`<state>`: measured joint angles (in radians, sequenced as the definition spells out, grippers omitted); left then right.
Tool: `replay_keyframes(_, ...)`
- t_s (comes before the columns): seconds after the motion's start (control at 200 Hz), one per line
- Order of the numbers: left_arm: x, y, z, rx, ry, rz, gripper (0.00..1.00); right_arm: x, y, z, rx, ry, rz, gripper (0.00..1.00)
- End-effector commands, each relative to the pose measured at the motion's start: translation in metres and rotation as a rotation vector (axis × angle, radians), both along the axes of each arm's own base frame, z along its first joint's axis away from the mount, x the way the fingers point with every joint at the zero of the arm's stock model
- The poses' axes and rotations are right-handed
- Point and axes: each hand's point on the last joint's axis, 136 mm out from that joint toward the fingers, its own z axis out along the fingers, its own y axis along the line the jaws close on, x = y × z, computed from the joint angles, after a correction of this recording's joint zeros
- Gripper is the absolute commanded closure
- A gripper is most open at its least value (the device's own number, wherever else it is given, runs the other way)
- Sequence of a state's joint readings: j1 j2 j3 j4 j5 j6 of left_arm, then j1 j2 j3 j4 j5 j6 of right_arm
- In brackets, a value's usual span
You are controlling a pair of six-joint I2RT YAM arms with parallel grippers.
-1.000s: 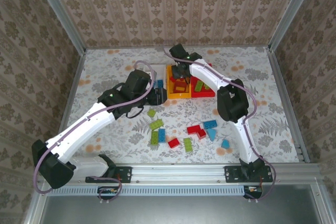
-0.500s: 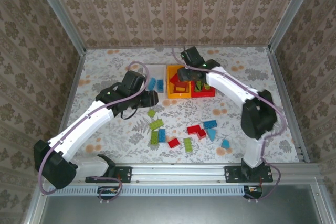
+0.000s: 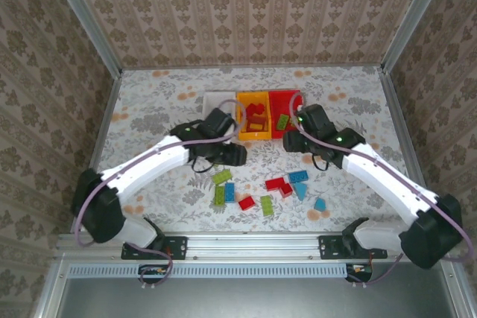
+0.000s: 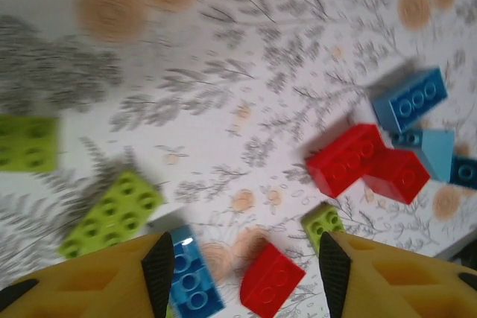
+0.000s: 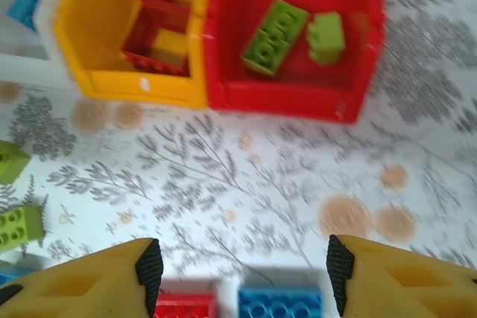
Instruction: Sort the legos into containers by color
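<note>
Three containers stand side by side at the back: a white bin (image 3: 216, 99), an orange-yellow bin (image 3: 243, 126) holding red bricks (image 5: 160, 13), and a red bin (image 3: 284, 131) holding two green bricks (image 5: 274, 36). Loose legos lie on the near table: green (image 3: 220, 177), blue (image 3: 229, 192), red (image 3: 279, 185), more blue (image 3: 298, 177). My left gripper (image 3: 237, 156) hovers open over a red brick (image 4: 272, 281) and a blue brick (image 4: 190, 277), holding nothing. My right gripper (image 3: 293, 141) is open and empty just in front of the red bin, above a blue brick (image 5: 279, 304).
The floral table (image 3: 164, 102) is fenced by metal rails and wallpapered walls. In the left wrist view, green bricks (image 4: 112, 214) lie to the left and a red pair (image 4: 365, 165) and blue bricks (image 4: 410, 98) to the right. Bare cloth lies between bins and bricks.
My right arm drew back from over the bins to the table in front of them, its jaws widening. My left arm swung right and nearer, from the white bin toward the loose bricks.
</note>
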<state>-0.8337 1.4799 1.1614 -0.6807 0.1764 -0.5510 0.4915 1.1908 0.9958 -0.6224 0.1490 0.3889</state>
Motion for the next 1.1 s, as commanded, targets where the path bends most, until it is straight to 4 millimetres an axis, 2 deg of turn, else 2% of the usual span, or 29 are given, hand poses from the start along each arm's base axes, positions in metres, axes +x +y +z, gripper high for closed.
replay_keyframes(0.0,-0.009,-0.038,0.011,-0.024,-0.063,-0.193,0.42,-0.029,-0.029,-0.003,0.020,0.065,-0.100,0.35)
replay_keyframes(0.09,-0.017,-0.050,0.001,0.025,-0.073,-0.287,0.41,-0.043,-0.041,-0.005,0.039,0.105,-0.135,0.35)
replay_keyframes(0.225,-0.014,-0.042,-0.009,0.084,-0.053,-0.249,0.41,-0.058,-0.037,-0.002,0.093,0.102,-0.096,0.35)
replay_keyframes(0.32,-0.015,-0.022,-0.011,0.143,-0.028,-0.143,0.41,-0.065,-0.028,-0.002,0.122,0.102,-0.027,0.34)
replay_keyframes(0.43,-0.025,0.006,-0.019,0.209,0.033,0.015,0.41,-0.070,-0.007,-0.001,0.159,0.102,0.091,0.33)
replay_keyframes(0.575,-0.041,0.019,-0.029,0.220,0.077,0.111,0.42,-0.078,0.019,-0.007,0.187,0.121,0.208,0.31)
replay_keyframes(0.76,-0.050,0.048,-0.045,0.354,0.128,0.220,0.38,-0.080,0.037,-0.010,0.186,0.127,0.268,0.31)
replay_keyframes(0.895,-0.047,0.044,-0.055,0.372,0.141,0.229,0.38,-0.079,0.045,-0.011,0.197,0.132,0.292,0.31)
replay_keyframes(1.095,-0.038,0.034,-0.066,0.365,0.136,0.231,0.43,-0.081,0.046,-0.010,0.192,0.128,0.309,0.30)
